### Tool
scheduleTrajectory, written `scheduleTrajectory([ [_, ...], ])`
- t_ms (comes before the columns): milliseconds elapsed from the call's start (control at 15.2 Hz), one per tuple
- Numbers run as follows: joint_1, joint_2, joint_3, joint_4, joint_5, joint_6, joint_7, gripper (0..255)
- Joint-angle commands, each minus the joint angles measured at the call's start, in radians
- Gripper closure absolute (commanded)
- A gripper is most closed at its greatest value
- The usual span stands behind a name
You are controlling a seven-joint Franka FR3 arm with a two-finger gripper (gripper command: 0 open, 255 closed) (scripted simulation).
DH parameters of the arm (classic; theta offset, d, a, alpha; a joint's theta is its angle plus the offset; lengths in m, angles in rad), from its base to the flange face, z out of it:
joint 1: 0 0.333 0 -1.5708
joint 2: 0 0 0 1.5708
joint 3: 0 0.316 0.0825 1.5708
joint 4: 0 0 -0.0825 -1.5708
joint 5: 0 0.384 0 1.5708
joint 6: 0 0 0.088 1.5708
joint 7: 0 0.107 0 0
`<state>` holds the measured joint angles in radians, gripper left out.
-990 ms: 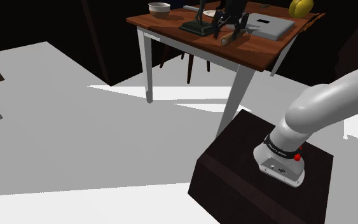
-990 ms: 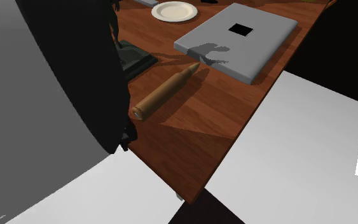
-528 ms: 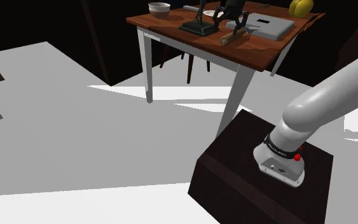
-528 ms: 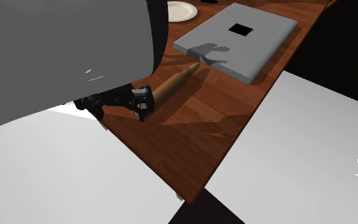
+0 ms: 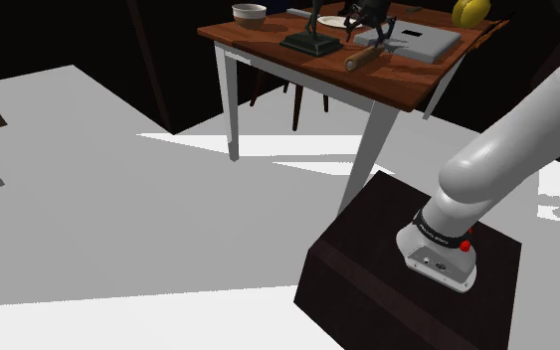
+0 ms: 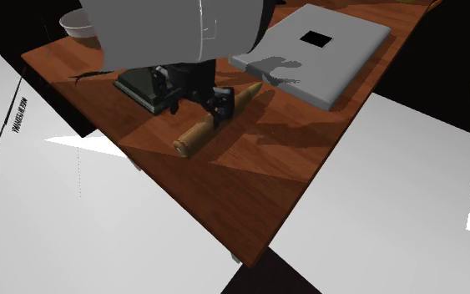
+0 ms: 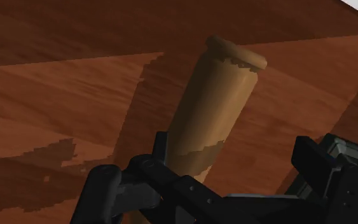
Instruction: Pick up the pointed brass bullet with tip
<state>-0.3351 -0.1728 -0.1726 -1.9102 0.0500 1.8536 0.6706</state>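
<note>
The brown wooden table [image 6: 250,188] holds a flat grey slab [image 6: 312,58]. The brass bullet [image 6: 193,138] lies flat on the wood. Its pointy tip is just beside the slab, and its flat end aims away from the slab, toward the table's edge. Bare wood lies past that end. The black gripper [image 7: 233,143] sits over the bullet with its fingers apart, not squeezing it.

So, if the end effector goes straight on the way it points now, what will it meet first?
Most likely the brass bullet, lying right ahead of the open end effector; the wooden table is just beneath it.
</note>
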Motion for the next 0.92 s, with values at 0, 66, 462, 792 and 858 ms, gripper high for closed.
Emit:
scheduleTrajectory([
  [0, -0.024, 0.033, -0.023, 0.031, 0.007, 0.007, 0.041, 0],
  [66, -0.035, 0.048, -0.034, 0.045, 0.012, 0.010, 0.059, 0],
  [462, -0.057, 0.075, -0.056, 0.015, 0.021, 0.070, 0.090, 0],
  [792, -0.057, 0.077, -0.056, -0.031, 0.023, 0.118, 0.086, 0],
  [858, -0.057, 0.077, -0.056, -0.032, 0.023, 0.118, 0.086, 255],
])
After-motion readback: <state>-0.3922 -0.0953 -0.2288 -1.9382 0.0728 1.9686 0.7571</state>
